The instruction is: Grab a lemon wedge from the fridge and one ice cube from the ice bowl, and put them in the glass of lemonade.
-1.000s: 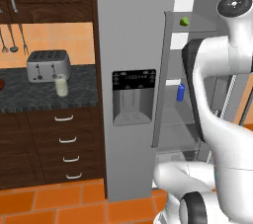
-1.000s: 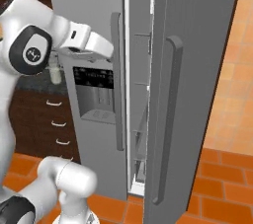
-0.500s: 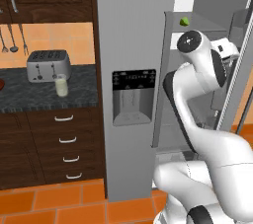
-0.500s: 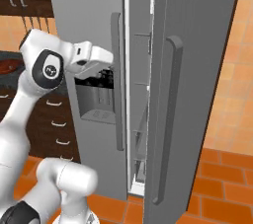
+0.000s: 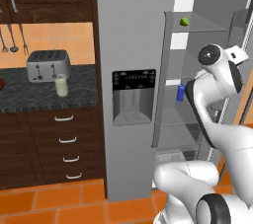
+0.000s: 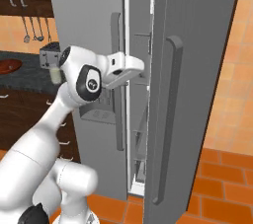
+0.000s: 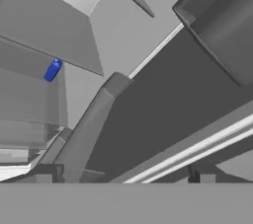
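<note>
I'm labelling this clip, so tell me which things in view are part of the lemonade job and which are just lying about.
Part of the job: fridge, lemon wedge, glass of lemonade, ice bowl.
Lying about: blue can, toaster, hanging utensils.

The fridge (image 5: 138, 70) stands with its right door swung out, leaving a narrow gap between the doors (tight in the right base view). Inside, the upper shelf is bare around the lemon wedge (image 5: 184, 21); two shelves lower, the small blue can (image 5: 180, 93) crowds the left edge. The arm's own elbow fills much of the opening's right side.
</note>
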Available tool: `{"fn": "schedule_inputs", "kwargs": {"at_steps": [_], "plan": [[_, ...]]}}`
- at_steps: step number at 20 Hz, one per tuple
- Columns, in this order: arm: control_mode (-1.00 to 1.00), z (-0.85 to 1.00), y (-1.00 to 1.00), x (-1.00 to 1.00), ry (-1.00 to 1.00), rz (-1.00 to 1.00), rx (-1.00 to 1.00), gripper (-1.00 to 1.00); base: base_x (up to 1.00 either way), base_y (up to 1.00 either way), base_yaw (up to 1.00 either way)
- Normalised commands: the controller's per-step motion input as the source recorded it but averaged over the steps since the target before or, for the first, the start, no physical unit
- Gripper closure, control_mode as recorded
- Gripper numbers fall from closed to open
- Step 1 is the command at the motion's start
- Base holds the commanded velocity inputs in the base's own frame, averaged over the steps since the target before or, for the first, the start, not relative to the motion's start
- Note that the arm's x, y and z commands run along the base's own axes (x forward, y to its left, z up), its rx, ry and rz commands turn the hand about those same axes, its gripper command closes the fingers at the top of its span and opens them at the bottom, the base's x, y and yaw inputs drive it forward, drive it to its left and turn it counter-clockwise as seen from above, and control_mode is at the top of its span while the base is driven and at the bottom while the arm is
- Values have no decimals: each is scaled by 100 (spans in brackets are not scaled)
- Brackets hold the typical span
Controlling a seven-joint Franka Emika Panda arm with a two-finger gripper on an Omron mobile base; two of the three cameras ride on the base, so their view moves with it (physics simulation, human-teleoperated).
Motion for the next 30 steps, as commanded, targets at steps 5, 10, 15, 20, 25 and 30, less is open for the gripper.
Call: {"fn": "schedule_inputs", "kwargs": {"at_steps": [5,10,15,20,25,30], "plan": [[-100,-18,-53,5,10,0,-6,-100,0,0,0],[-100,0,-46,5,12,-2,-5,-100,0,0,0],[-100,-19,-89,0,8,-13,-1,-100,0,0,0],[-100,-29,-80,0,5,-16,-3,-100,0,0,0],[-100,-4,-45,0,0,-11,-1,-100,0,0,0],[-100,-4,-34,7,0,-9,0,-100,0,0,0]]}}
